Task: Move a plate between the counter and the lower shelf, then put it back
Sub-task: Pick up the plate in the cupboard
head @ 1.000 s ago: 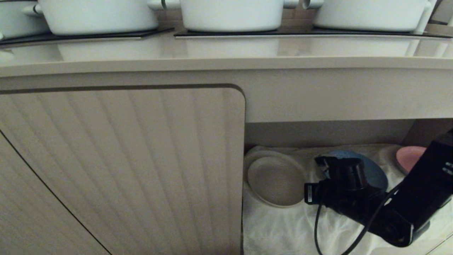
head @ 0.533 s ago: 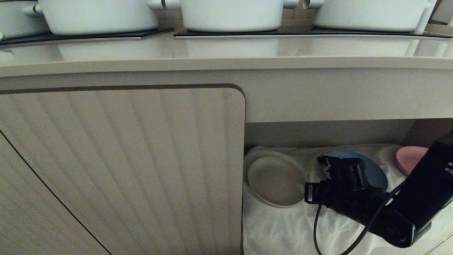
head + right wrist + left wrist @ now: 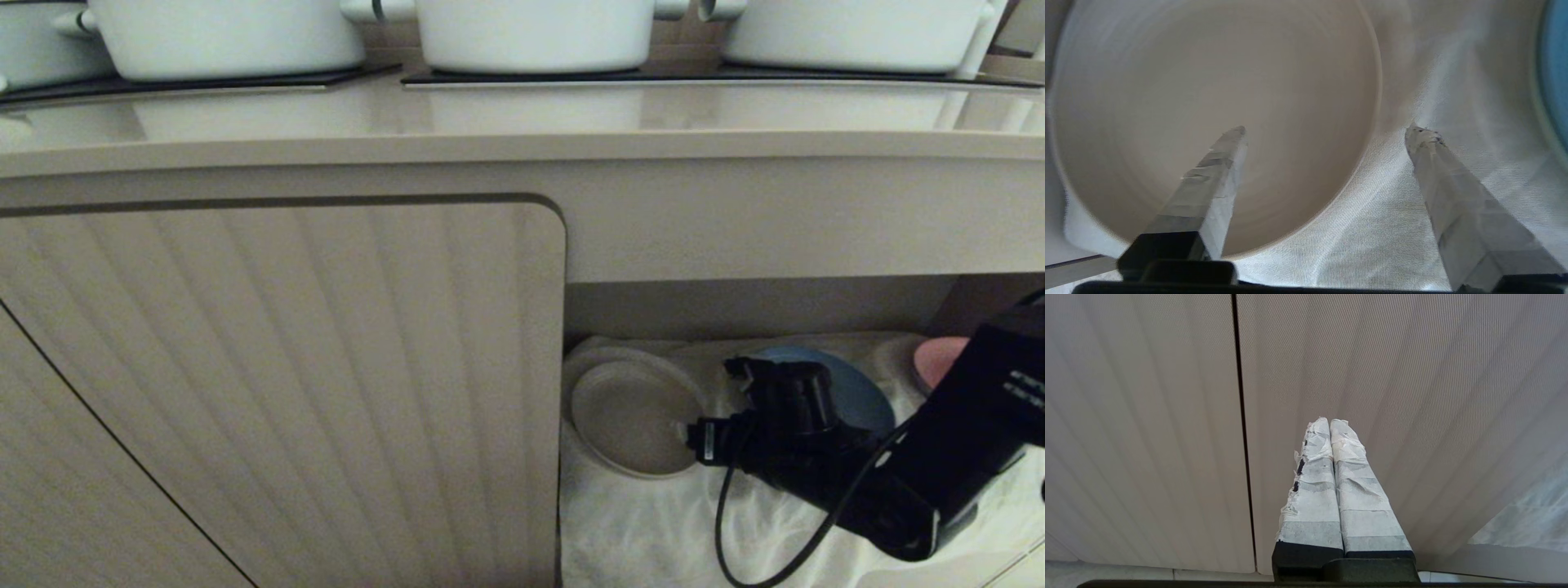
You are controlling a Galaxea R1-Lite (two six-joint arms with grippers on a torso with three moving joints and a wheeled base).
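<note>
Right gripper [image 3: 1325, 130] jaws spread wide across the plate's [image 3: 1208, 102] rim: one finger over the plate, the other over the shelf cloth [image 3: 1392, 228]. Nothing gripped.

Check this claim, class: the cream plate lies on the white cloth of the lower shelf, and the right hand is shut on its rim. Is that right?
Not quite. The plate does lie on the white cloth of the lower shelf, but the right hand is open, its fingers spread either side of the plate's rim. The right wrist view shows this.
</note>
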